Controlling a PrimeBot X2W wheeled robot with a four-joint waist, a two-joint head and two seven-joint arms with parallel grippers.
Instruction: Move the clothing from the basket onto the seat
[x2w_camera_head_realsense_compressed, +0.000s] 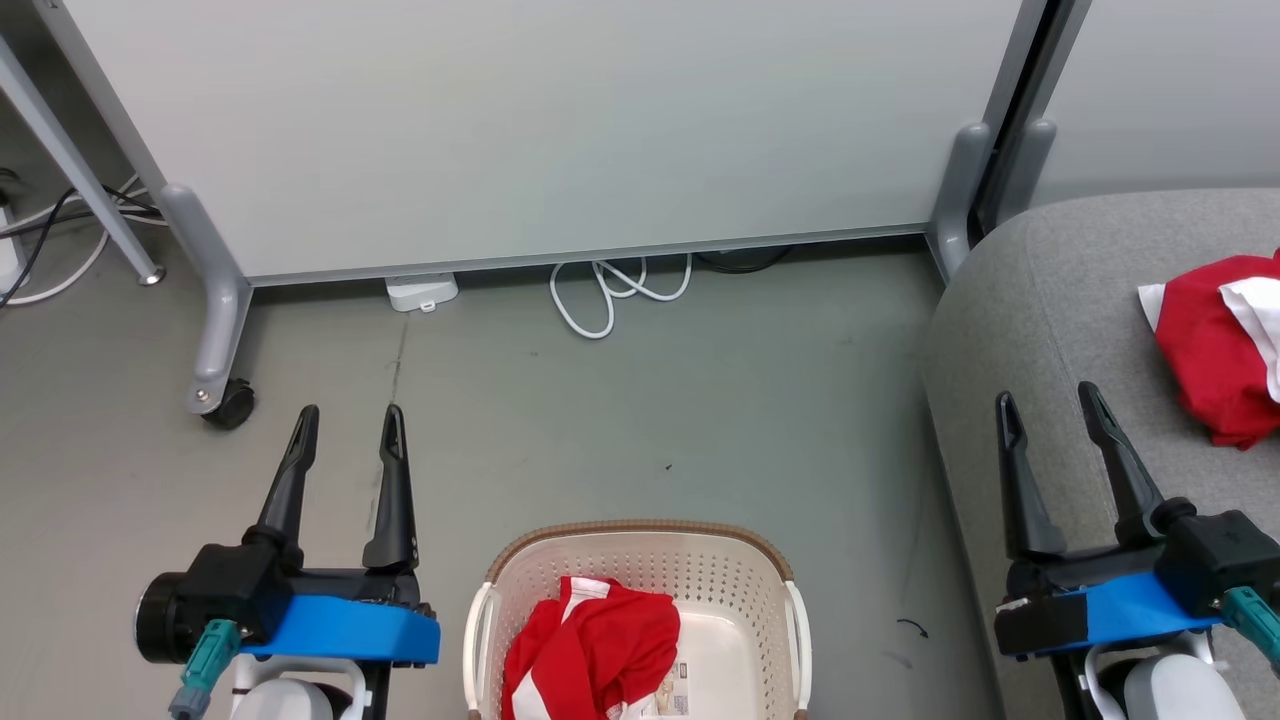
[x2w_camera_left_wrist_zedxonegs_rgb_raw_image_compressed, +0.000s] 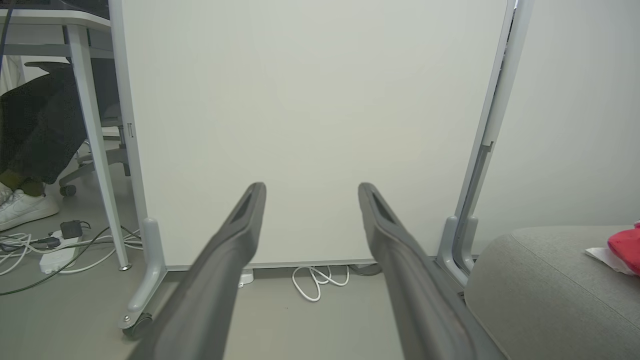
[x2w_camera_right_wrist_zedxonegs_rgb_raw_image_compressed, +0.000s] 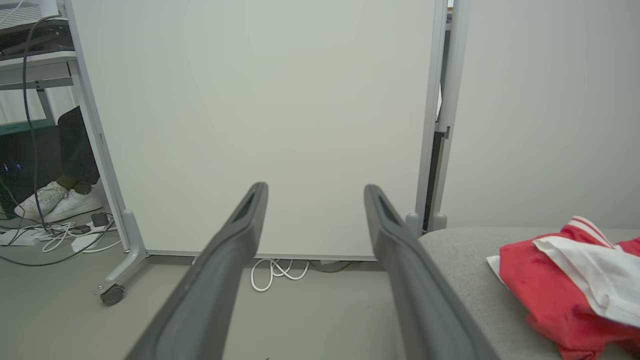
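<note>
Red cloth (x2w_camera_head_realsense_compressed: 590, 640) with white trim lay bunched in the cream basket (x2w_camera_head_realsense_compressed: 640, 528) on the floor (x2w_camera_head_realsense_compressed: 700, 400). Beside it, a sticker (x2w_camera_head_realsense_compressed: 672, 692) on the basket's bottom carried print that seemed too small to read. A second red garment (x2w_camera_head_realsense_compressed: 1215, 350) sat on the grey seat (x2w_camera_head_realsense_compressed: 1040, 320). Left claw (x2w_camera_head_realsense_compressed: 350, 415) and right claw (x2w_camera_head_realsense_compressed: 1047, 393) both stood spread wide, empty and touching nothing, fingers pointing forward either side of the basket, the right one over the seat's edge.
</note>
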